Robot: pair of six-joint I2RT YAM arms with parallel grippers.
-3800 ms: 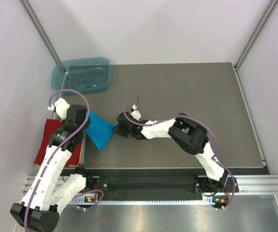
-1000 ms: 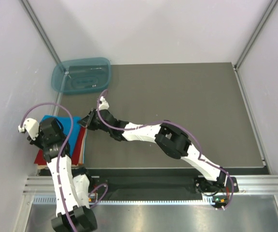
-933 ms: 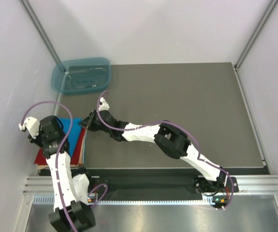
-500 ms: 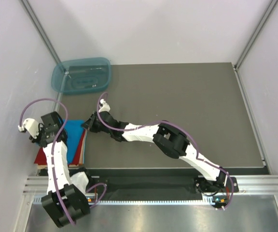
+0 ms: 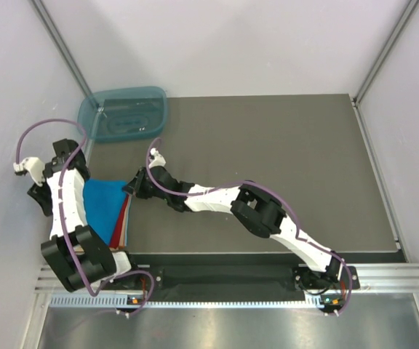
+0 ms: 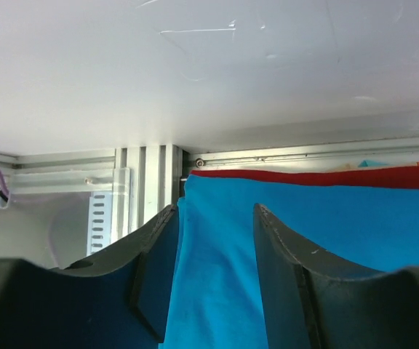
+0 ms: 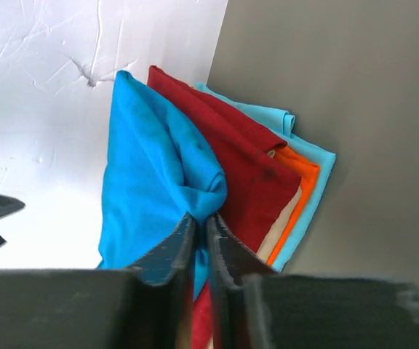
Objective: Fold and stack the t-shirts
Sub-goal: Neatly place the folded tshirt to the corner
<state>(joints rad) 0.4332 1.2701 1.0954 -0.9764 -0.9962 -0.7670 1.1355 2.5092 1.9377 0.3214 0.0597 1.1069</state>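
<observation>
Right fingers (image 7: 188, 236) clamped on blue t-shirt (image 7: 148, 171) corner pointing right (atop red t-shirt (image 7: 231, 153)); left fingers (image 6: 275, 247) apart.

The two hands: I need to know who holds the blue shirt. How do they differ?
The left hand is open, fingers spread, gripping nothing; the right hand is shut, pinching a fold of the blue shirt. The left hand is by the wall, the right hand over the table. Both point at the same shirt.
</observation>
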